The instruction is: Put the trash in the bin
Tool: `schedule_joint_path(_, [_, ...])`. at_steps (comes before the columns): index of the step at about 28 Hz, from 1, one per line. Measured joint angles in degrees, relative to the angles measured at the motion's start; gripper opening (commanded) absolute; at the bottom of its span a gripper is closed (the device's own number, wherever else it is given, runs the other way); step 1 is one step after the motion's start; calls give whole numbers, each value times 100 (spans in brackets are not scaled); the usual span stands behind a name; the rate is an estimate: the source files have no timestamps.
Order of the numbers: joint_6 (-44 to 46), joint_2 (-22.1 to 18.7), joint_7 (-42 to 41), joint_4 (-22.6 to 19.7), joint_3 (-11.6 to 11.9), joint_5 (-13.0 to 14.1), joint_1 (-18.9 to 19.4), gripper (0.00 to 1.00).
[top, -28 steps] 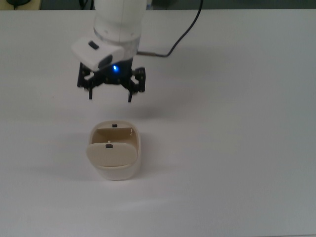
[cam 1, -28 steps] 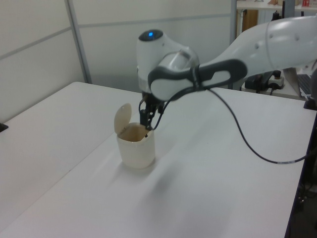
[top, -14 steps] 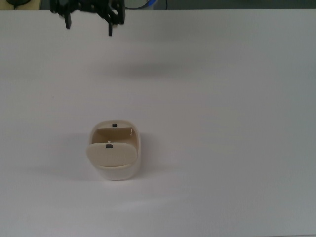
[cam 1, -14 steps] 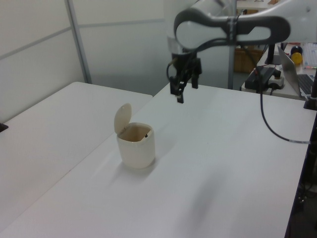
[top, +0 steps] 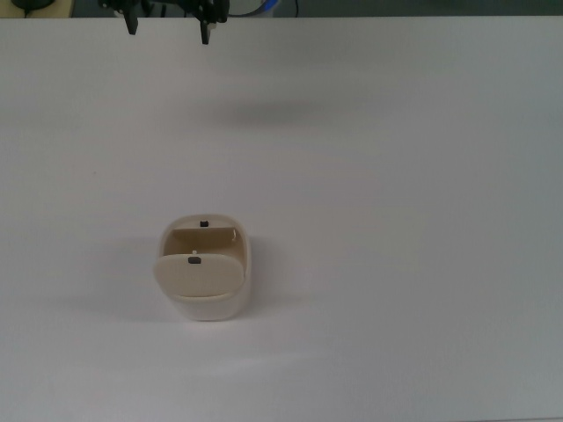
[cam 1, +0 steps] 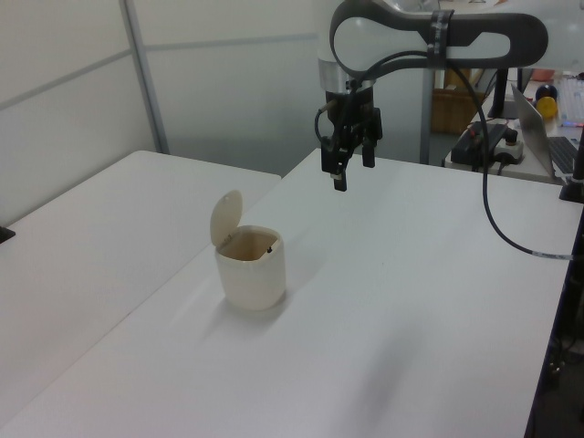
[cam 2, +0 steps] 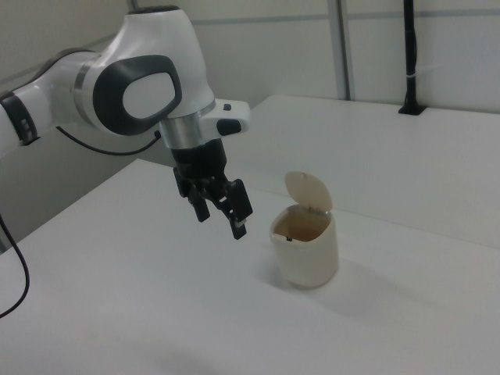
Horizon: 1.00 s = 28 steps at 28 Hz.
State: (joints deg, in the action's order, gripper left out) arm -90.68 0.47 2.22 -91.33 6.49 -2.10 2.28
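We see the bin (top: 204, 268) on the table (top: 396, 220) (lid up), the gripper (cam 1: 350, 162) hanging well apart above.

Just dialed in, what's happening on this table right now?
The arm's tool hangs open and empty above the table, well away from the bin. The bin stands upright with its flap lid tipped up and its mouth open. No trash shows on the table or in the tool; whether it lies inside the bin cannot be seen.

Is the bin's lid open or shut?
Open. The bin stands upright with its lid swung up, leaving the mouth uncovered. Whether the trash is inside cannot be told.
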Motion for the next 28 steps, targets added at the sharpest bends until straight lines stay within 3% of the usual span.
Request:
schedule_joint_path(10, [-98, 0, -542, -2, 3, 69, -28, 100])
schedule_joint_path(28, [-442, 1, -552, -100, -33, 69, 4, 100])
